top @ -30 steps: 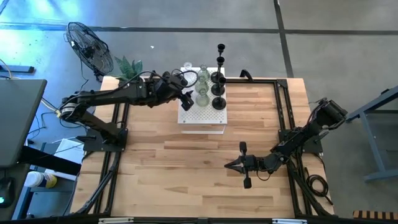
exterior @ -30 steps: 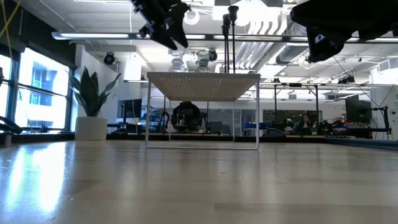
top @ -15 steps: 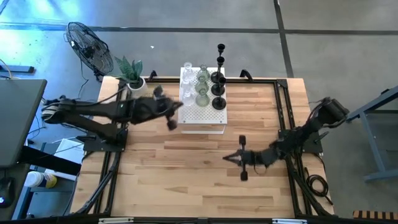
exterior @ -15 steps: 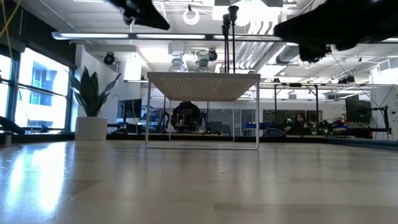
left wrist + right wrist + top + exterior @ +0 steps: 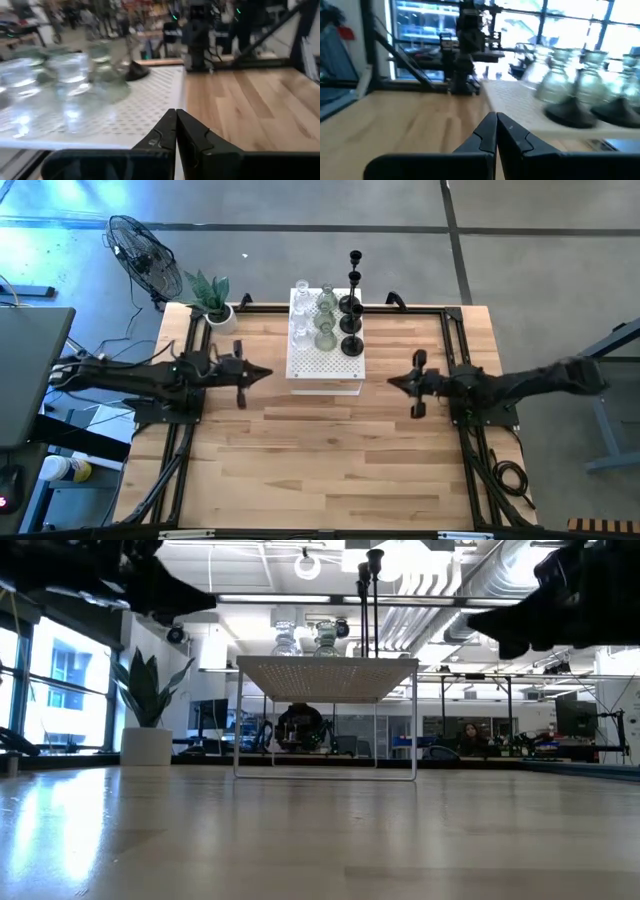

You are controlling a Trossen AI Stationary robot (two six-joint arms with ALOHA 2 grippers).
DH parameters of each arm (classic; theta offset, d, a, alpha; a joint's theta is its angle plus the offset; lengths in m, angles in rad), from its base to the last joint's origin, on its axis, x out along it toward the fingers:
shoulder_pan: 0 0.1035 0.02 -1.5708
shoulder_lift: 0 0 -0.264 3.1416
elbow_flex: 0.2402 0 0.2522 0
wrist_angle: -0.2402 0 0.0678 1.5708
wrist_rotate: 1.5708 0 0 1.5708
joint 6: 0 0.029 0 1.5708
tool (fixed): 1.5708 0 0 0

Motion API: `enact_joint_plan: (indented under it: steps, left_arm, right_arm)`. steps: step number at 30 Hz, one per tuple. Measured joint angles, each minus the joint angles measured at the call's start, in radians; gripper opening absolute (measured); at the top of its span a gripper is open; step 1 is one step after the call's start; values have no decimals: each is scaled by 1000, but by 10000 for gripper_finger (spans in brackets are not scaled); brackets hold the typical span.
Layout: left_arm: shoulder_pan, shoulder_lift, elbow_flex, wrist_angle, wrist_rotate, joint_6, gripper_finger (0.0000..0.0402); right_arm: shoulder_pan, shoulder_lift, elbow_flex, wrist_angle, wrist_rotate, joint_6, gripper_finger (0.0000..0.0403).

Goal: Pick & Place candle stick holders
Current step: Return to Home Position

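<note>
Left gripper (image 5: 266, 372) and right gripper (image 5: 391, 383), both pressed together and empty, flank the white perforated shelf (image 5: 325, 367), both still moving, clear of its glass and black candle stick holders (image 5: 326, 320)

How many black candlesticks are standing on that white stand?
3, in one row along the white shelf's right-arm side: the far black holder, the middle black holder, the near black holder. Their stems overlap, so another could be hidden.
</note>
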Motion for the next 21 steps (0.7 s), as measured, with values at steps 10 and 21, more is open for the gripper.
enact_joint_plan:
  steps: [10,21]
  left_arm:
    - [316,-320,-219,-12,210,-124,1]
    - [484,-646,-317,-187,351,-155,0]
  right_arm:
    - [-260,-402,-3,-510,-94,38,0]
    - [-409,-514,-3,-635,-110,93,0]
